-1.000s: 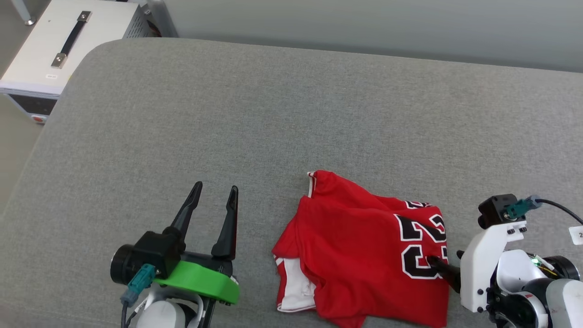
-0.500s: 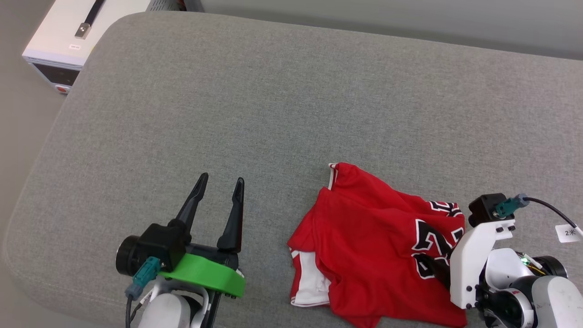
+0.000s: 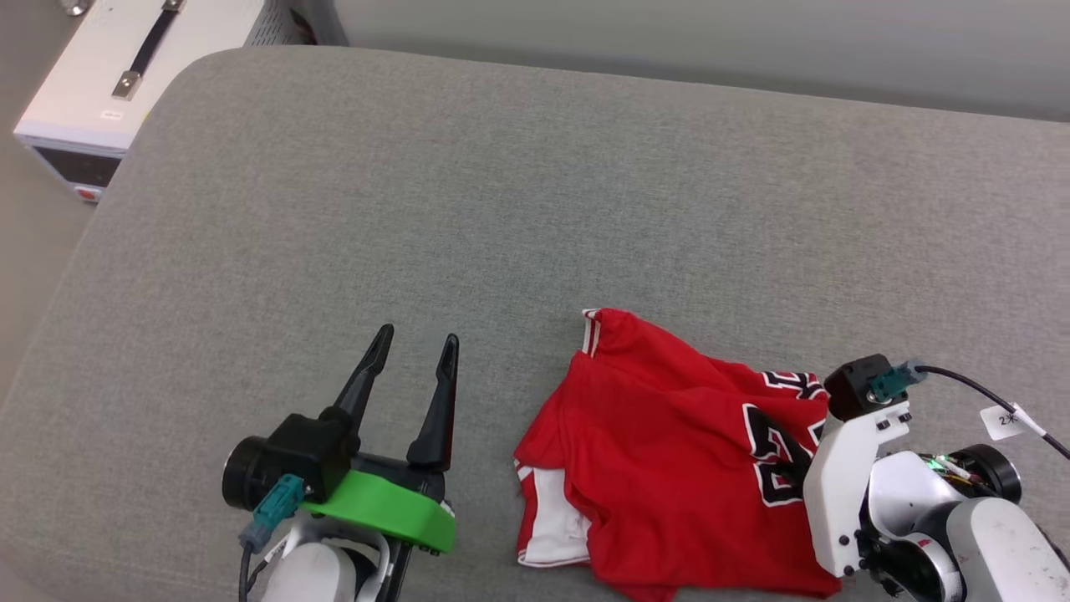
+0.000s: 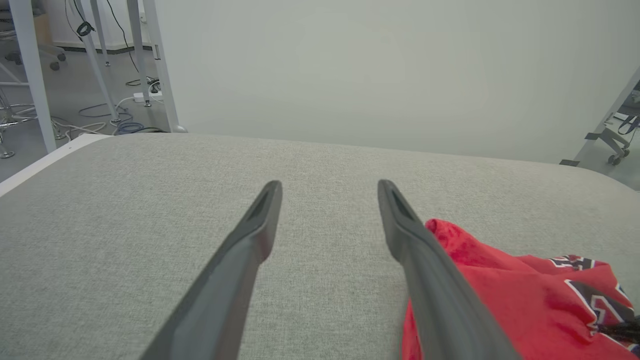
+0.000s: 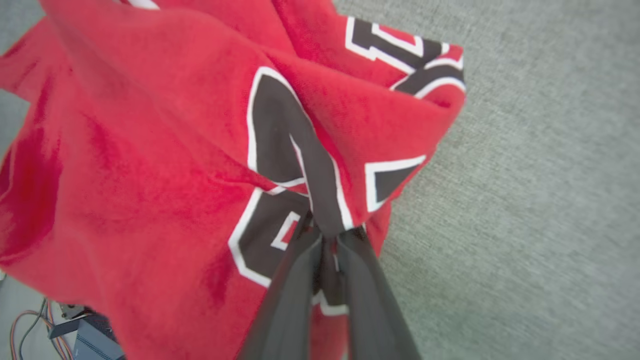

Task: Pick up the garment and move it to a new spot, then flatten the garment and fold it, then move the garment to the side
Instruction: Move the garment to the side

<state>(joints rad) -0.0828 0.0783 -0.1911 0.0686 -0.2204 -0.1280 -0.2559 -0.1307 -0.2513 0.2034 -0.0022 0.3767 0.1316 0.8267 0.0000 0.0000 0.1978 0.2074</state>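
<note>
Garment (image 3: 660,451) lies bunched nr the front edge of the grey cushion (image 3: 501,209), right of centre. Right claw (image 5: 327,230) pinches a fold at the black numerals, prob. to lift it. Left claw (image 3: 418,336) hovers spread & empty beside the garment, likely on standby.

One garment (image 3: 669,451), red, in a single heap. Two tools: one left tool (image 3: 418,334) and one right tool (image 5: 327,232). Two long dark fingers (image 4: 250,235) on each, four altogether. Two teal plugs (image 3: 276,502), one at each wrist. One green bracket (image 3: 384,510), on the left wrist alone. One white tag (image 3: 1003,420), on one black cable (image 3: 961,380). One grey padded surface (image 3: 501,192) under all of these. One white box (image 3: 75,109) past its far left corner, with one black handle (image 3: 150,46).
</note>
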